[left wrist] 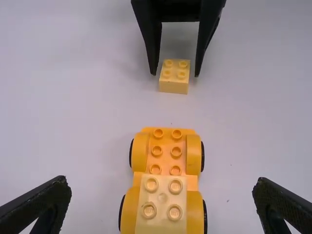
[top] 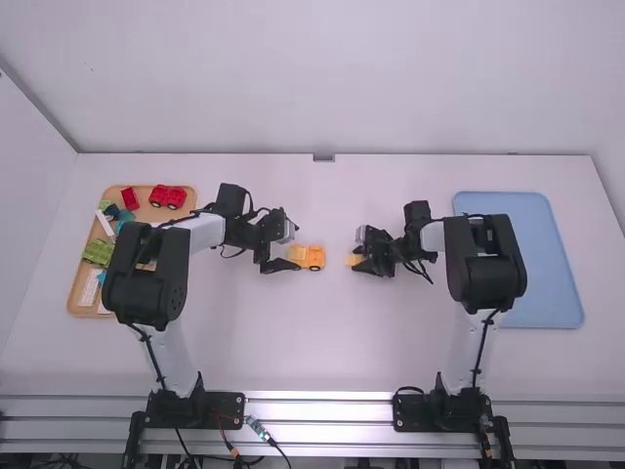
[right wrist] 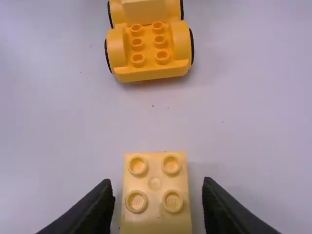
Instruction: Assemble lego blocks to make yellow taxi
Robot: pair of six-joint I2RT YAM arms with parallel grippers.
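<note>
On the white table (top: 312, 342), block pickup seems underway
Left gripper (left wrist: 162, 181) and right gripper (right wrist: 157, 183): fingers parted; next, right should pinch the 4-stud block (right wrist: 155, 184).

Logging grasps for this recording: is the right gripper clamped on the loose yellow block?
No, the right gripper is open, with a gap between each finger and the loose yellow block.

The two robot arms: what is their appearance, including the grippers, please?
The left arm and right arm match: white links, bulky black joints, thin black cables running along them, and black bases. The left gripper and right gripper have black fingers that narrow toward the tips.
</note>
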